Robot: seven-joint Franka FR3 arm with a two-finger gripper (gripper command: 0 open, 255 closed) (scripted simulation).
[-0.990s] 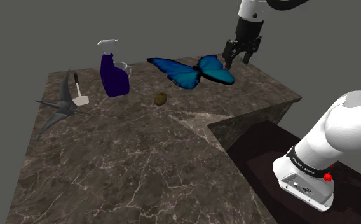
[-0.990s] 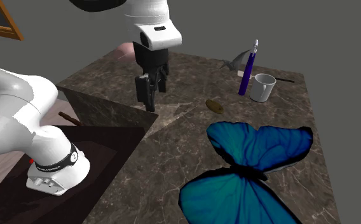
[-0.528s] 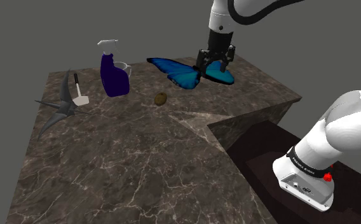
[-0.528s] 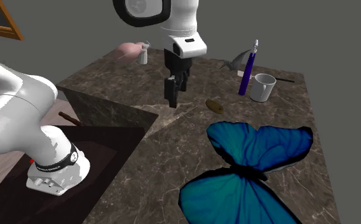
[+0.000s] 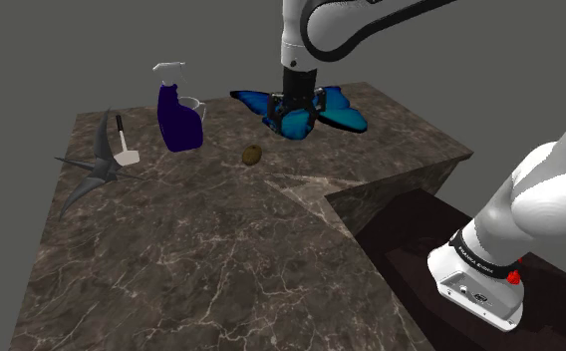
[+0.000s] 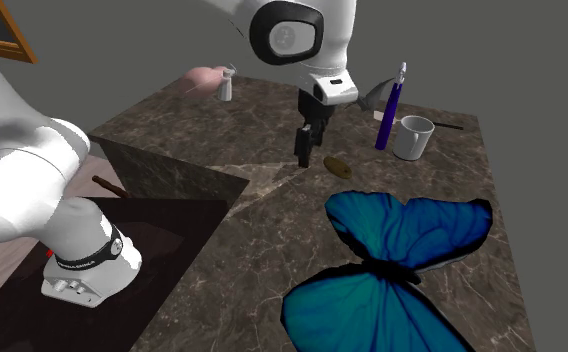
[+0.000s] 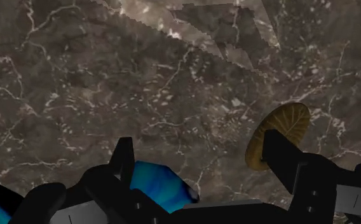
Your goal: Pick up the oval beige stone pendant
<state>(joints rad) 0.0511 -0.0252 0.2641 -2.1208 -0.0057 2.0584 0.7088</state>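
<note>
The oval brownish pendant [image 5: 253,155] lies flat on the dark marbled counter [image 5: 221,269], near its middle in the shoulder view. In the wrist view its veined face [image 7: 279,133] sits just beside one fingertip, outside the gap between the fingers. The pincer [image 5: 295,120] hangs at about 1 o'clock from the pendant in the shoulder view. In the second exterior view the pincer [image 6: 303,150] is just beside the pendant, at 10 o'clock. Its fingers stand wide apart with nothing between them [image 7: 201,159]. A blue butterfly [image 5: 346,117] lies behind the pincer in the shoulder view. A purple spray bottle [image 5: 178,120] and a pale mug [image 5: 197,106] stand at 10 o'clock from the pendant.
</note>
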